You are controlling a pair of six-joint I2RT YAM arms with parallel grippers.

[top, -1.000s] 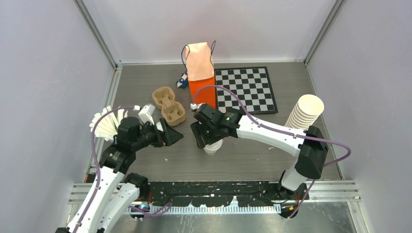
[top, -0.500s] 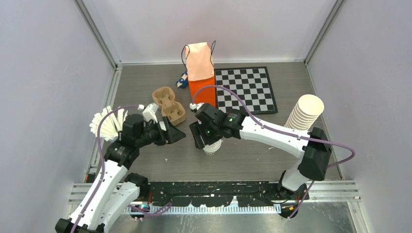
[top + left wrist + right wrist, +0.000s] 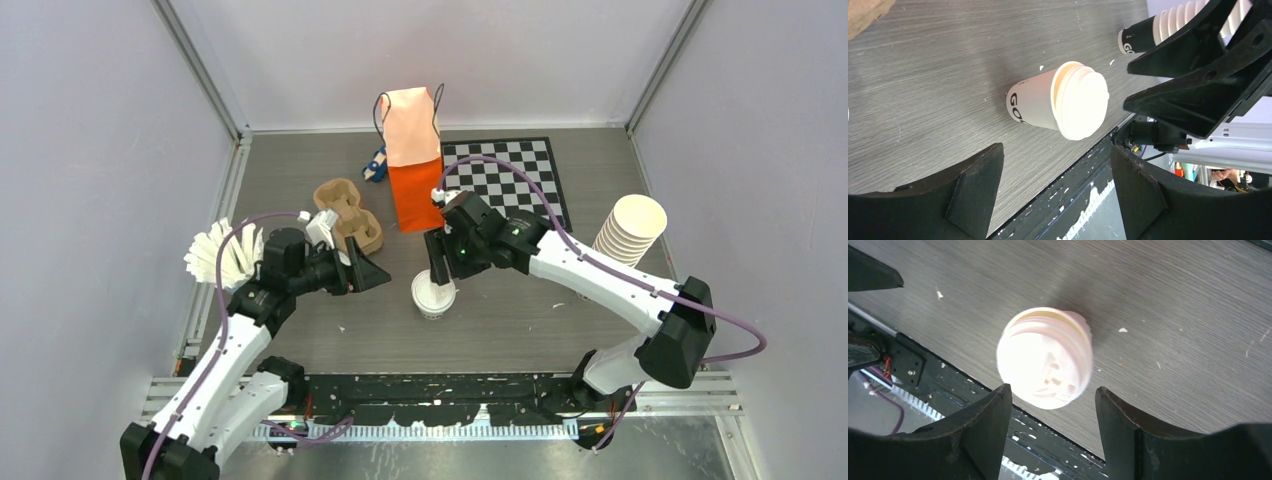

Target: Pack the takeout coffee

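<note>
The takeout coffee [image 3: 434, 294], a small white cup with a white sip lid, stands upright on the grey table, free of both grippers. It shows in the left wrist view [image 3: 1058, 100] and from above in the right wrist view [image 3: 1045, 358]. My right gripper [image 3: 441, 262] is open and empty, just above and behind the cup. My left gripper [image 3: 372, 272] is open and empty, to the cup's left, pointing at it. The orange paper bag [image 3: 413, 160] stands upright behind the cup.
A brown pulp cup carrier [image 3: 347, 216] lies left of the bag. Loose white sticks [image 3: 215, 256] fan out at the left edge. A tall stack of lidless cups [image 3: 627, 232] stands at the right. A chessboard mat [image 3: 508, 184] lies at the back right.
My right gripper let go of the cup, rose and pulled back toward the bag. The cup now stands free. My left gripper moved a little right toward the cup.
</note>
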